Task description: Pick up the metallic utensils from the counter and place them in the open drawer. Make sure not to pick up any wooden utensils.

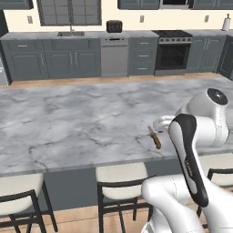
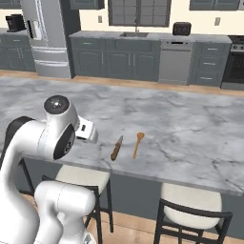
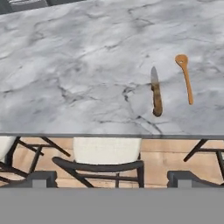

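The counter (image 1: 82, 123) (image 2: 190, 128) (image 3: 78, 65) is a long white-grey marble slab. Near its front edge lies a knife (image 1: 154, 138) (image 2: 116, 148) (image 3: 155, 93) with a grey metal blade and a brown handle, the one utensil in view with metal on it. Just right of it lies the orange-brown wooden spoon (image 2: 137, 144) (image 3: 185, 76), apart from the knife. My gripper (image 3: 111, 180) hangs open and empty above the counter's front edge, to the left of the knife and well short of it. The open drawer is out of view.
Cushioned stools with dark frames (image 1: 120, 175) (image 2: 190, 205) (image 3: 107, 151) stand under the counter's front edge. Beyond the counter runs a wall of grey cabinets with a stove (image 1: 173, 50), a sink (image 2: 136, 34) and a fridge (image 2: 47, 38).
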